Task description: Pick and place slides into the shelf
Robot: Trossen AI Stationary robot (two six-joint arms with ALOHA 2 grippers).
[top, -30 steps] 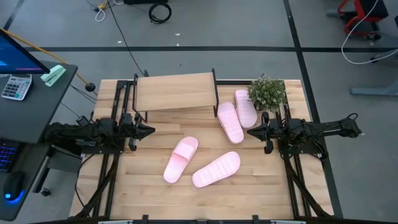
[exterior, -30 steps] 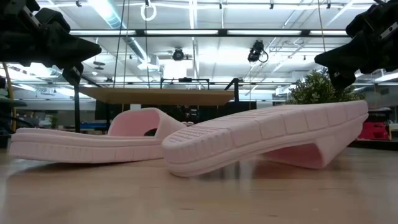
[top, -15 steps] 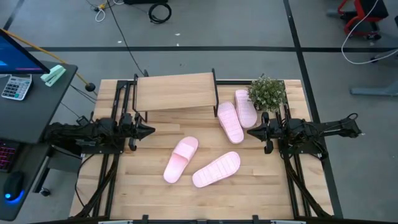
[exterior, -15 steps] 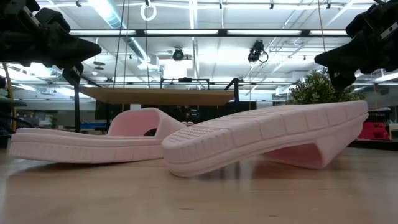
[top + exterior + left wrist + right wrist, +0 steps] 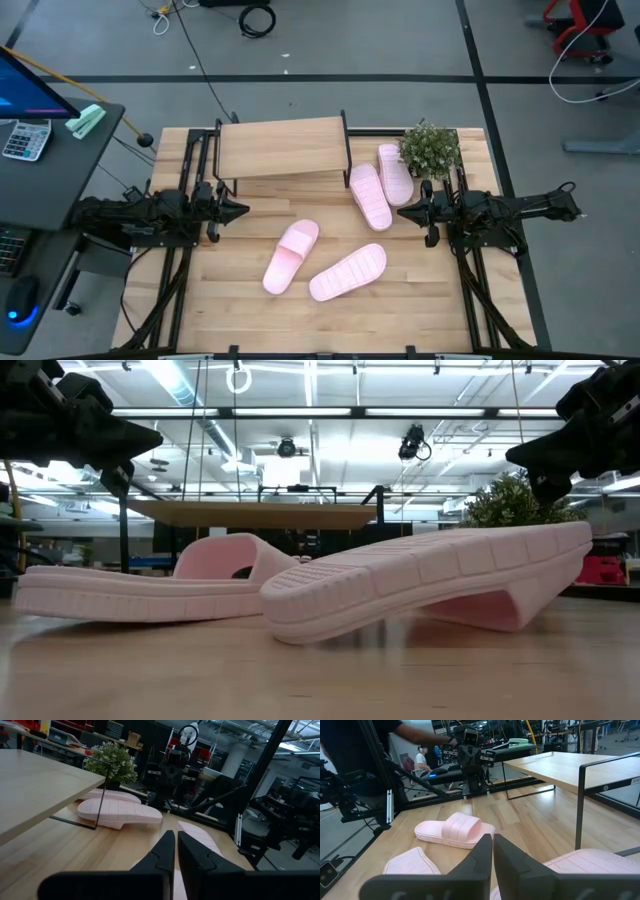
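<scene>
Nothing moved: slides (image 5: 347, 272) lie on wooden table (image 5: 240, 320).

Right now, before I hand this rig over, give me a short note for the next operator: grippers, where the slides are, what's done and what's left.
Left gripper: shut, empty, parked over the table's left side.
Right gripper: shut, empty, parked over the right side.
Shelf: at the back of the table, nothing on its plank top.
Slides: all four lie on the table. Two sole-up side by side between the shelf and the potted plant. Near the front centre, one strap-up and one sole-up.
Done: nothing placed yet.
Left: pick and shelve all four slides.
</scene>
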